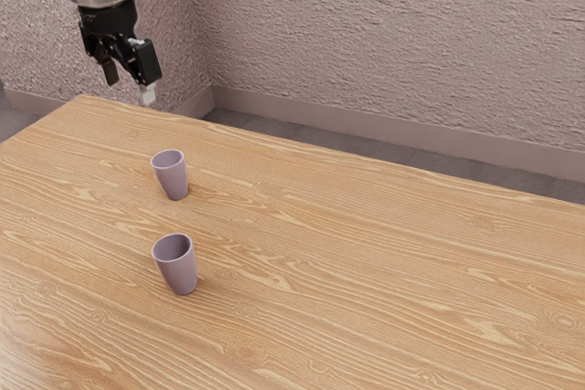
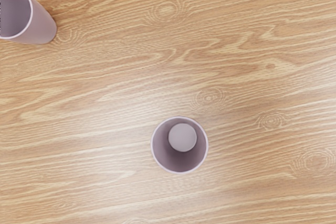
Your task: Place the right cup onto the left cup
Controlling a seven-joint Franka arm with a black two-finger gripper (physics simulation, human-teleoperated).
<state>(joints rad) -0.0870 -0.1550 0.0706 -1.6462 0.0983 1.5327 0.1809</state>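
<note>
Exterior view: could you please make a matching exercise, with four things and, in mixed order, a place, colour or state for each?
Things:
1. Claw
2. Two cups
3. Wall
4. Table

Descriptions:
A. Pale purple, mouths up
B. Light brown, wood-patterned
C. Open, empty, in the air
D. Rough, pinkish surface

Pairs: 1-C; 2-A; 3-D; 4-B

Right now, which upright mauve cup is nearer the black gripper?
The mauve tapered cup higher in the exterior view; the other mauve cup, lower in that view, stands farther from the gripper.

Smooth matt mauve cups [image 1: 177, 265], wood-grained table [image 1: 366, 271], rough wall [image 1: 393, 34]
</note>
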